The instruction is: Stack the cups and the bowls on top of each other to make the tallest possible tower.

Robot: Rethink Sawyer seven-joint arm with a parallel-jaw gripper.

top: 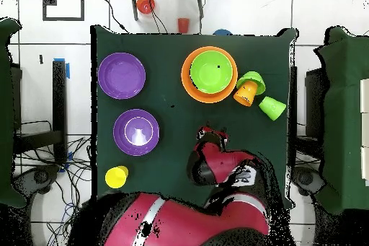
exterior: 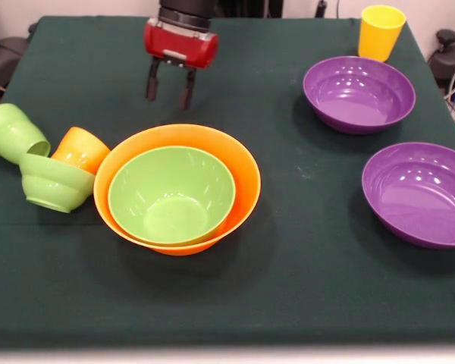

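Observation:
My gripper [exterior: 170,88] is open and empty. It hangs above the cloth, just behind the large orange bowl [exterior: 246,182], and also shows in the overhead view [top: 210,133]. The medium light green bowl [exterior: 171,193] sits nested inside the orange bowl. At the left, the small light green bowl [exterior: 54,182] is tipped on its side against the orange bowl. An orange cup [exterior: 81,149] and a light green cup [exterior: 14,133] lie beside it. A yellow cup [exterior: 381,32] stands upright at the far right. Two purple bowls [exterior: 359,92] [exterior: 421,193] sit apart on the right. A blue object is partly in view beyond the table's far edge in the overhead view.
The table is covered with a dark green cloth [exterior: 303,273]. In the overhead view, a small red object [top: 183,24] and an orange-red one [top: 146,3] lie on the floor beyond the table's far edge. Chairs and cables surround the table.

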